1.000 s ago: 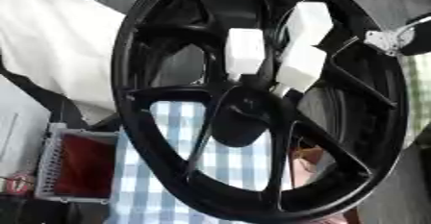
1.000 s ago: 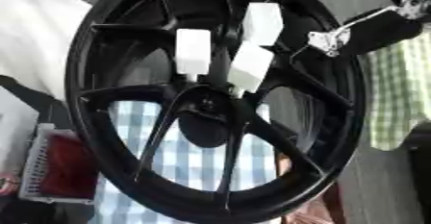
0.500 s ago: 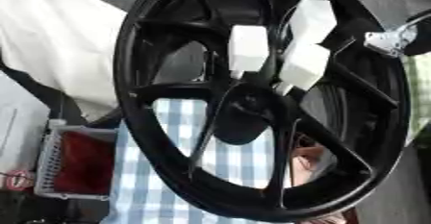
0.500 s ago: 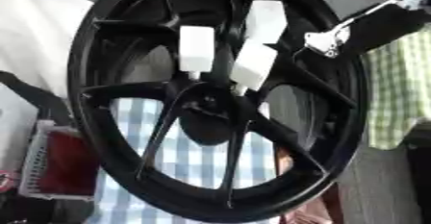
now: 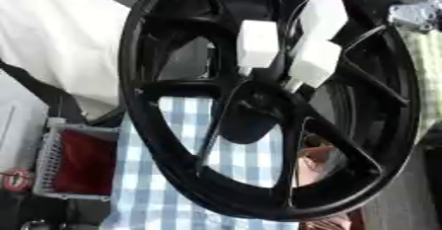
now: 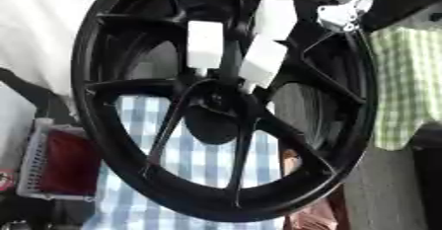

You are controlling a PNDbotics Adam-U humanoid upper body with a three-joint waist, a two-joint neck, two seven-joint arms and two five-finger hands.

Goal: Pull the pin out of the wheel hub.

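Wheel hub (image 5: 259, 105) fills view, upright, black spokes over blue-checked cloth (image 5: 186, 174). Right hand (image 6: 345, 14) at far right rim (silver part only; open or closed, cannot tell), moved up and turned a little since a second ago. White blocks (image 5: 257, 44) unmoved near centre; pin not discernible, so no extraction yet.
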